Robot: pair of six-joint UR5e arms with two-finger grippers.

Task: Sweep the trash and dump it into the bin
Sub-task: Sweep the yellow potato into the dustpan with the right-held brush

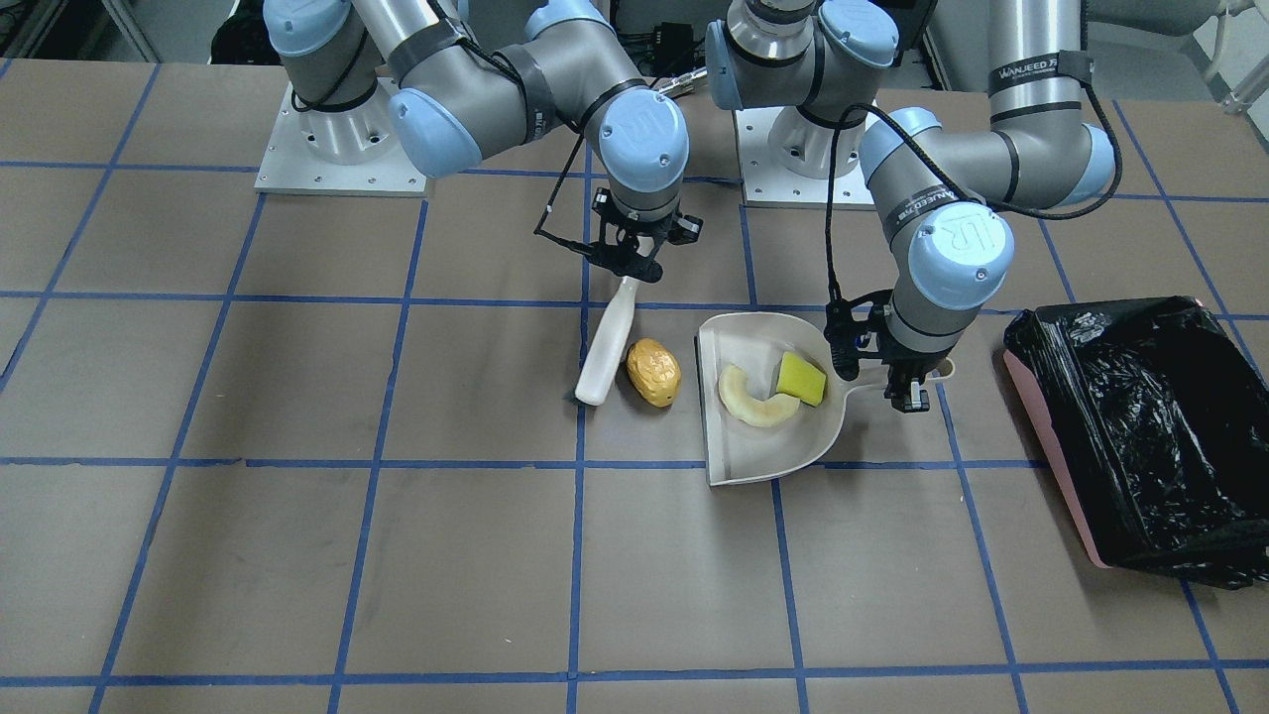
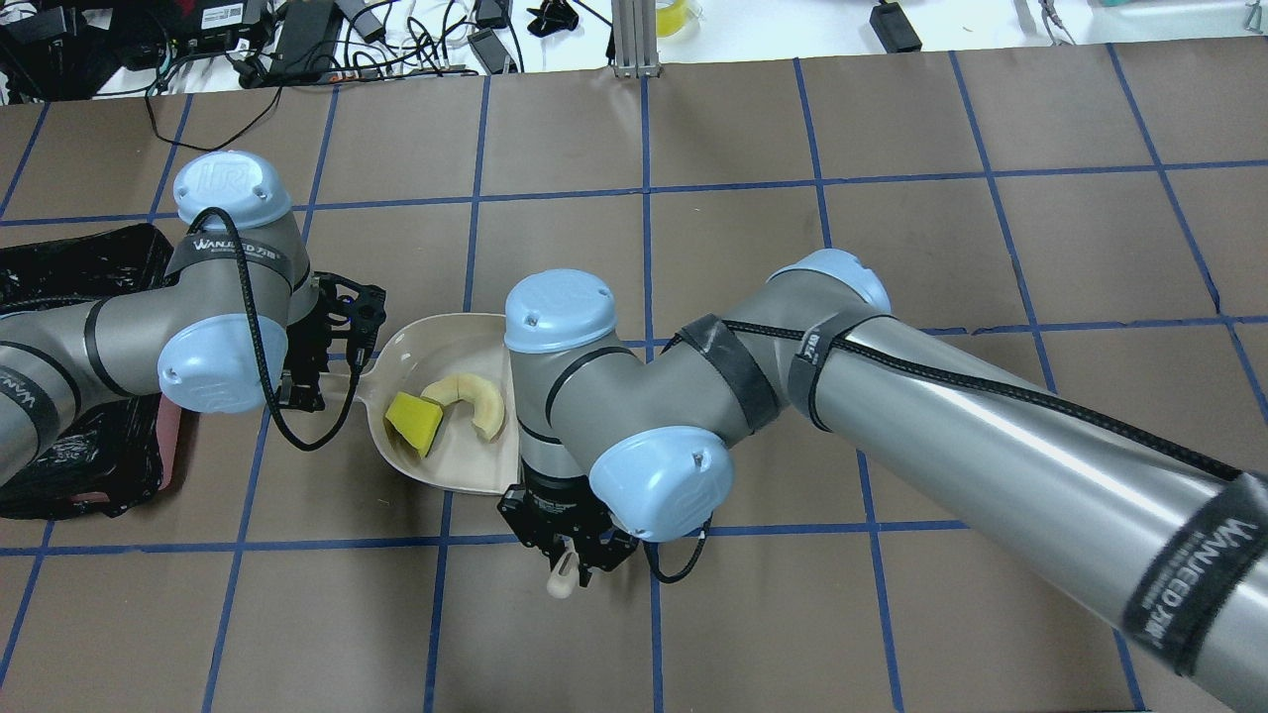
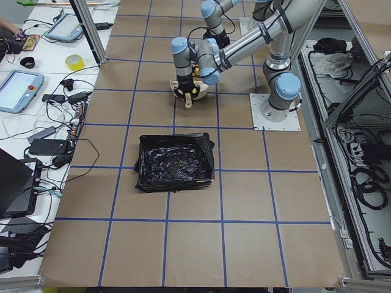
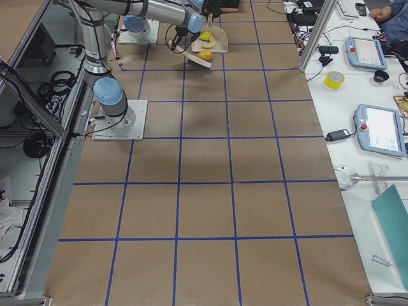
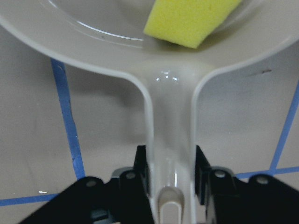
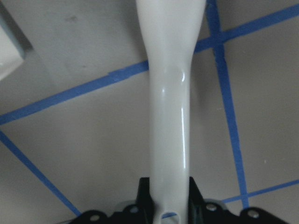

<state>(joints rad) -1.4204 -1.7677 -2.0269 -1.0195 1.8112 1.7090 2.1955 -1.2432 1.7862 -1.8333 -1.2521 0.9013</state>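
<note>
Cream-white plastic dustpan [image 5: 170,102]: clamped at the handle by left gripper [image 5: 171,163], loaded with pale crescent slice [image 1: 750,406] and yellow-green wedge [image 1: 801,379]. Tan-orange oval lump [image 1: 653,372]: located beside it. White plastic brush [image 6: 170,116]: clamped by right gripper [image 6: 168,191].

Bin [image 1: 1140,436] partly beyond the front view's right edge; potato-like lump [image 1: 653,372] unseen overhead, under right arm [image 2: 892,396].

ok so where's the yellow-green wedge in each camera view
Exterior front-facing: yellow-green wedge just right of centre, inside the dustpan.
Overhead exterior: wedge left of centre, in the pan.
Exterior left: cannot tell, the arms cover the pan.
Exterior right: tiny wedge at top centre.
Left wrist-mounted: wedge at the top edge.
Right wrist-mounted: not in it.
Shared landmark: the cream dustpan holding it.
</note>
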